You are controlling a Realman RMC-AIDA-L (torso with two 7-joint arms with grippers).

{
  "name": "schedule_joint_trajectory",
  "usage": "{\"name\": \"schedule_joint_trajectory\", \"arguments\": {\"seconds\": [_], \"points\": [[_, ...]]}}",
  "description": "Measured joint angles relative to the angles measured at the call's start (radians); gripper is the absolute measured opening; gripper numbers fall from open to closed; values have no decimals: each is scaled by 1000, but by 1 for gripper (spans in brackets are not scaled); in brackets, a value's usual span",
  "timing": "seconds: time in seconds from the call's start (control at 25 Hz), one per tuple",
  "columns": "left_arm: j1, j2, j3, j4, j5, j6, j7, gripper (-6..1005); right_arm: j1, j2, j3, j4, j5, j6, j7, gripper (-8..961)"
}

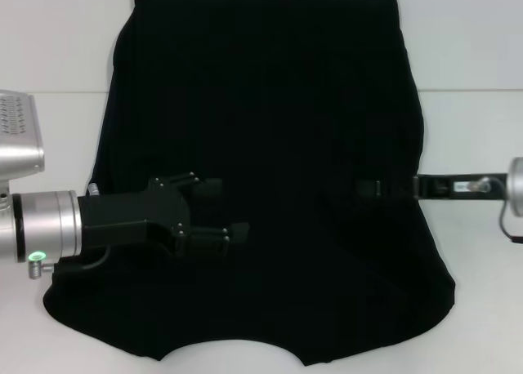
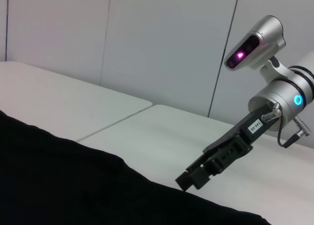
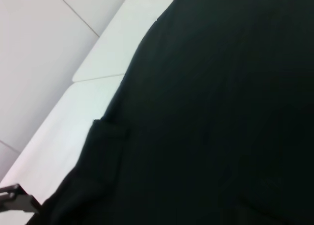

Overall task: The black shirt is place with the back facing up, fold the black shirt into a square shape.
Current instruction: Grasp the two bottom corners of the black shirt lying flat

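Black shirt (image 1: 270,162) spread flat on white worktop (image 1: 474,47), sleeves apparently tucked in. Left end effector (image 1: 219,211) over left half, fingers apart, empty. Right end effector (image 1: 372,188) low at right edge (finger state unclear). Next likely: grip, fold across.

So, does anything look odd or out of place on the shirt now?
Nothing is damaged or spilled. The shirt lies flat but slightly askew on the table. The left gripper and right gripper are over it.

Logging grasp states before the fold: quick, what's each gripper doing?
Left gripper: open, over the black shirt, holding nothing.
Right gripper: at the shirt's right edge; cannot be told.
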State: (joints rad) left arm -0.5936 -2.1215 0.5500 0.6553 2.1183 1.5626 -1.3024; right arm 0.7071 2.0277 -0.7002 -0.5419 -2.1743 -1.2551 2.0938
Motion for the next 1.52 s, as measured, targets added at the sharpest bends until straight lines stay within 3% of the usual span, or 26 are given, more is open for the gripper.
{"name": "schedule_joint_trajectory", "arguments": {"seconds": [0.16,0.52,0.64,0.76,0.96,1.2,1.52], "points": [[0,2,-4,0,-2,3,-9,933,-45,-22,7,-1,2,-22,0,567],[13,11,-5,32,3,26,-83,932,-119,-50,70,-1,6,-91,-47,587],[44,19,-7,79,6,45,-141,932,-124,-48,132,3,7,-131,-103,586],[90,22,-21,142,6,49,-188,932,-125,-34,168,10,7,-146,-162,586],[166,22,-120,239,50,59,-264,932,-108,-11,168,11,8,-119,-182,585],[190,22,-219,268,166,59,-326,932,-81,-7,170,13,12,-92,-181,584],[186,26,-232,306,293,41,-543,933,-62,-6,171,14,15,-74,-174,583]]}}
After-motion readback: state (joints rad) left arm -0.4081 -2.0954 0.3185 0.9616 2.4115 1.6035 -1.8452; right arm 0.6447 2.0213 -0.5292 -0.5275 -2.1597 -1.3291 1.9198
